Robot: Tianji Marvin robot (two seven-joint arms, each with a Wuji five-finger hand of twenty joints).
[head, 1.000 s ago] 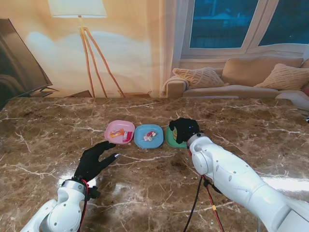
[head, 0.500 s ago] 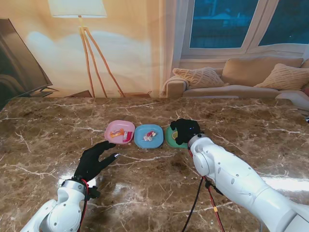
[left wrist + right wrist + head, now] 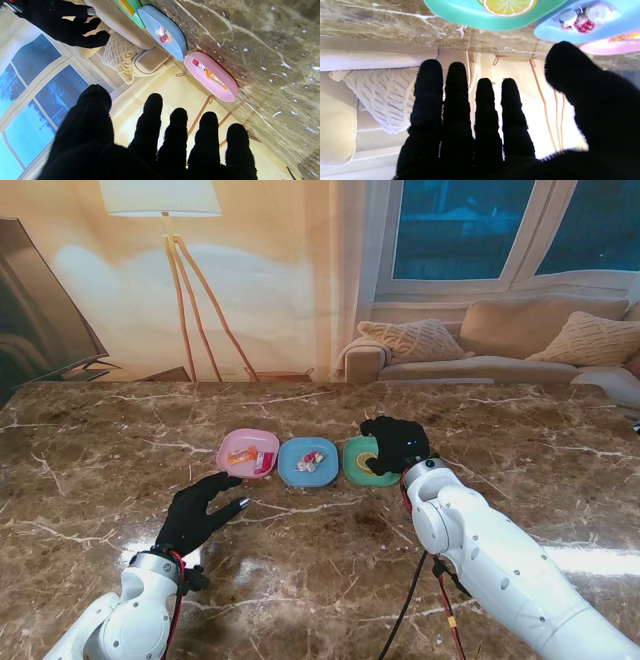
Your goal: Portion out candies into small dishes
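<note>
Stand view: three small dishes in a row at centre frame on the marble table (image 3: 120,460). Pink dish (image 3: 247,452) at the left end, holding orange and red wrapped candies (image 3: 252,459). Blue dish (image 3: 308,461) in the middle, holding red and white wrapped sweets (image 3: 311,460). Green dish (image 3: 362,462) at the right end, just beside the blue one, with a yellow piece partly showing. Right hand (image 3: 396,444) at centre frame, hovering over the green dish's right part, fingers curled loosely, nothing visibly held. Left hand (image 3: 199,511) in the lower left, nearer to me than the pink dish and apart from it, fingers spread, holding nothing. Floor lamp (image 3: 165,240) in the upper left, sofa (image 3: 500,345) in the upper right.

Left wrist view: black fingers (image 3: 153,117) fanned apart along the bottom edge, nothing between them. Pink dish (image 3: 212,78) at centre right, a red-and-white wrapper inside with print too small to read. Blue dish (image 3: 163,31) at upper centre, green dish (image 3: 130,7) at the top edge, right hand (image 3: 62,22) in the upper left.

Right wrist view: four fingers (image 3: 455,90) close side by side, thumb apart at right, nothing held. Green dish (image 3: 460,13) along the top edge with a lemon-slice candy (image 3: 508,5) in it. Blue dish (image 3: 585,27) in the upper right with red and white sweets (image 3: 580,18), no legible writing. Pink dish (image 3: 615,46) at the right edge.
</note>
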